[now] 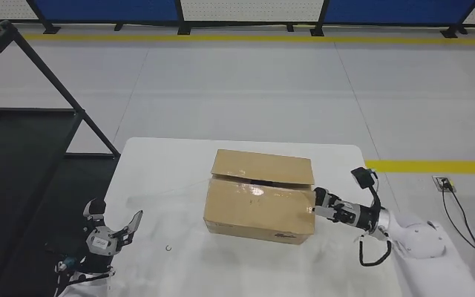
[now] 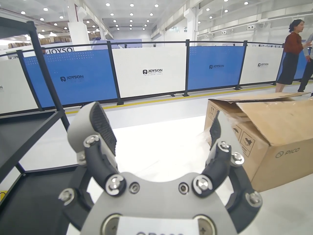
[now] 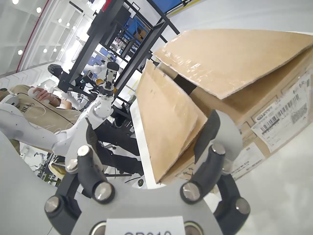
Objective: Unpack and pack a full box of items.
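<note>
Step in hand: judged to be the opening of the box point(image 1: 256, 211), at the start of unpacking. No item has been taken out, and the contents are hidden under the flaps.
Box: set on the worktop point(image 1: 171, 171), with worktop showing round all its sides. The lid is half undone. A dark gap is seen between the two long flaps, and glossy tape point(image 3: 195, 62) is seen clinging to them.
Right tool point(image 3: 151, 128): held at the right end of the box, released, jaws spread. A corner of the front flap point(image 3: 168, 113) is seen between the fingers. Whether either finger touches the cardboard cannot be told.
Back flap point(image 3: 227, 57): tilted up over the box beyond the front flap, its free edge raised.
Left tool point(image 2: 156, 113): released, jaws wide, nothing held. It is kept well apart from the box, off its left end and nearer the robot.
Small dark thing point(image 1: 169, 247): lying on the worktop between the left tool and the box, too small to identify.
Next move (judgement): the front flap would have to be pinched at its corner and swung outward from the box. The pull is best kept slow, since the tape may hold and drag the whole box.
Risk (judgement): the box may slide, as its left end is not braced.
</note>
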Controlling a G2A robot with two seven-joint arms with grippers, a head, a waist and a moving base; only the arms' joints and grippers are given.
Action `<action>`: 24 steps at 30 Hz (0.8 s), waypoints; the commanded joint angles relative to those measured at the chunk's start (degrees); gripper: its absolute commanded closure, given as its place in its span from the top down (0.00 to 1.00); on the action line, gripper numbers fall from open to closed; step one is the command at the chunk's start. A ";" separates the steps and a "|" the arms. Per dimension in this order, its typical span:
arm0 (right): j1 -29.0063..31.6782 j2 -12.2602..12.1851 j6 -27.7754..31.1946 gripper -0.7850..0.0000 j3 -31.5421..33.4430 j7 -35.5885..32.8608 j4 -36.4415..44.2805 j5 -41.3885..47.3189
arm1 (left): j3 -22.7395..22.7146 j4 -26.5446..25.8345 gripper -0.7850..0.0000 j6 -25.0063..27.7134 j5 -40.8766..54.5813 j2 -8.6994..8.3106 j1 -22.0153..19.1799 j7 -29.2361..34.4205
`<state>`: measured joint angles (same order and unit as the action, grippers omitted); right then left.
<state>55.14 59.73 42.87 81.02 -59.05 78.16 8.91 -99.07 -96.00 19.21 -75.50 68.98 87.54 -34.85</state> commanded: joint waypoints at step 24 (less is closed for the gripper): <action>9.87 -10.79 15.13 1.00 -7.71 12.76 15.72 -1.41 | 1.52 -2.79 1.00 3.43 -4.51 -0.46 -1.21 4.38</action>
<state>64.94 49.64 58.11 73.74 -46.16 93.24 7.34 -97.74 -98.62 22.23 -79.46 68.57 86.47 -30.67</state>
